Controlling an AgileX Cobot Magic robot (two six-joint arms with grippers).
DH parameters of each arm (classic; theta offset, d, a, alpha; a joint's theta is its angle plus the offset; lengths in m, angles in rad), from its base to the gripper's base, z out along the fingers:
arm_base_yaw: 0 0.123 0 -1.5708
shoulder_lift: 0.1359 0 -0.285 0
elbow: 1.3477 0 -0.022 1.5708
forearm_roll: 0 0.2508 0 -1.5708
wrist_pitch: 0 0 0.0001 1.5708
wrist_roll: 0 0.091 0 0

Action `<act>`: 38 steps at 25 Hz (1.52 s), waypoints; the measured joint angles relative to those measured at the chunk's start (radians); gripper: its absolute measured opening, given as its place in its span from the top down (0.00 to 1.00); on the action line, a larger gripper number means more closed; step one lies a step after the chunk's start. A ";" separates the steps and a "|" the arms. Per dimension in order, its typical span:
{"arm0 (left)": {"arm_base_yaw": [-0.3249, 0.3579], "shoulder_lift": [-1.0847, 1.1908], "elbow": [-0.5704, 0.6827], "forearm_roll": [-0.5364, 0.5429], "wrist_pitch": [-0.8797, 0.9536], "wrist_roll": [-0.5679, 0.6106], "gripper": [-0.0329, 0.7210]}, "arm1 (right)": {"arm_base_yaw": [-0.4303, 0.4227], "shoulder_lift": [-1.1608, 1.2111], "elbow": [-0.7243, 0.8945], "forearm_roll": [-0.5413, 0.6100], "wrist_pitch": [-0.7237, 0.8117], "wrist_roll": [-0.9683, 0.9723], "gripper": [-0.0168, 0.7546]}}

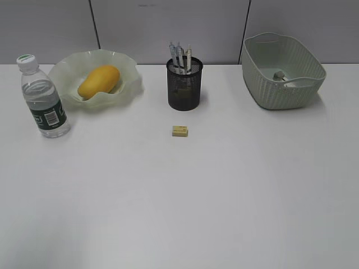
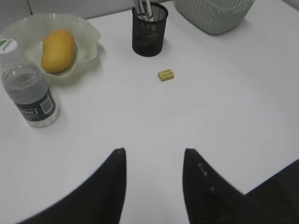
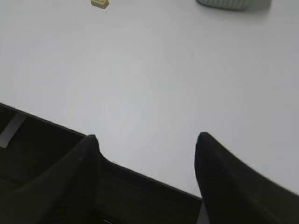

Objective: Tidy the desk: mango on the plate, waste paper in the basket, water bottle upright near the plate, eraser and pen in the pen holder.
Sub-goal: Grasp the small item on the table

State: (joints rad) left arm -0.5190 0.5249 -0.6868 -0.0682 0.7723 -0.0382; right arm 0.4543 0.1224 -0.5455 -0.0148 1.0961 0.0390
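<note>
The yellow-orange mango (image 1: 99, 81) (image 2: 58, 50) lies in the wavy pale green plate (image 1: 120, 63) (image 2: 88, 32) at the back left. Just left of the plate the water bottle (image 1: 43, 97) (image 2: 27, 84) stands upright. Pens (image 1: 180, 58) stick out of the black mesh pen holder (image 1: 184, 85) (image 2: 149, 33). A small yellow eraser (image 1: 180, 131) (image 2: 166, 75) (image 3: 99, 3) lies on the desk (image 1: 224, 185) in front of the holder. Crumpled waste paper (image 1: 282, 77) sits inside the ribbed basket (image 1: 269, 95) (image 2: 212, 18) at the back right. My left gripper (image 2: 154, 151) and right gripper (image 3: 147, 137) are both open and empty, well above the desk near its front edge.
A grey panelled wall (image 1: 168, 28) runs behind the desk. The desk's dark front edge (image 3: 140, 175) shows in the right wrist view, under the right gripper. Neither arm shows in the exterior view.
</note>
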 joint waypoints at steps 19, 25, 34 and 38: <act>-0.001 1.012 -0.522 -0.116 0.052 0.000 0.54 | 0.000 0.000 0.013 0.005 0.002 0.001 0.32; -0.003 1.196 -0.640 -0.122 0.085 0.000 0.53 | 0.000 0.000 0.013 0.005 0.002 0.002 0.32; -0.089 1.429 -0.838 -0.120 0.093 -0.037 0.53 | 0.000 0.000 0.013 0.005 0.002 0.001 0.32; -0.128 1.525 -0.918 -0.071 0.089 -0.106 0.53 | 0.000 0.000 0.013 0.005 0.002 0.001 0.32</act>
State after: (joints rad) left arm -0.6465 2.0495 -1.6053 -0.1389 0.8610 -0.1442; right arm 0.4543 0.1224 -0.5326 -0.0096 1.0983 0.0400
